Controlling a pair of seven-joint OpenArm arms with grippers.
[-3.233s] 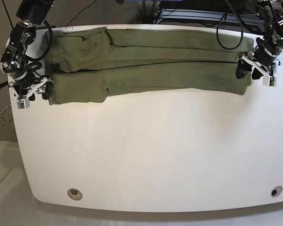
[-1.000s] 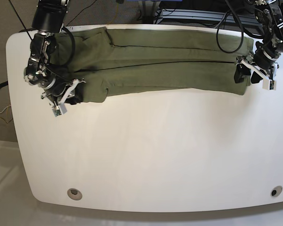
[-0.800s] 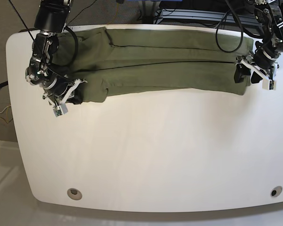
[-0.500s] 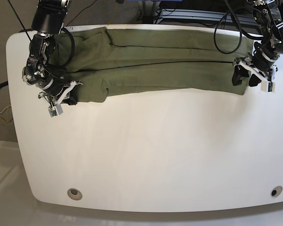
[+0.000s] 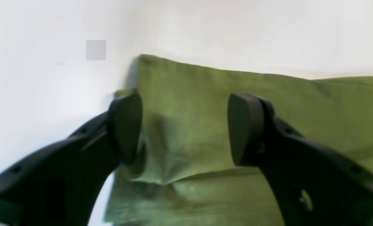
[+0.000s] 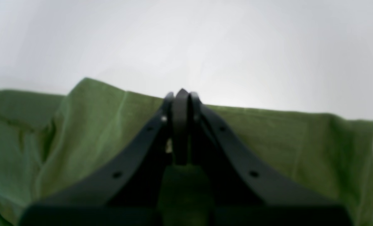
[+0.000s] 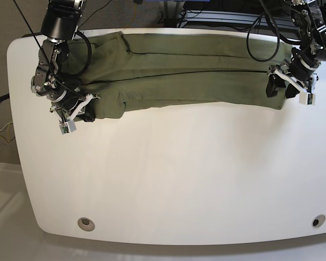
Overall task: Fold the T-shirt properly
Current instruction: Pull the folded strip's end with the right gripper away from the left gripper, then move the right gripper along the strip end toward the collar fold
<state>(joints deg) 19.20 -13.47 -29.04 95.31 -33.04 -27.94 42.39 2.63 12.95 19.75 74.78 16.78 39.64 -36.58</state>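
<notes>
The T-shirt [image 7: 174, 73] lies along the far edge of the white bench [image 7: 174, 174], folded into a long band that runs from the left side to the right, with two lengthwise folds showing on top. At the left end the sleeve part makes a wider flap hanging toward the near side.

The right hand [image 7: 79, 111] sits at the near left corner of the shirt. In its wrist view its jaws are pressed together, with green cloth bunched between the arms just behind the tips, so it is closed on the T-shirt [image 6: 268, 147].

The left hand [image 7: 285, 87] is at the right end of the band. Its two fingers [image 5: 125, 125] stand wide apart over the T-shirt [image 5: 189, 125], one at the cloth's edge, the other above the fabric; nothing is held
</notes>
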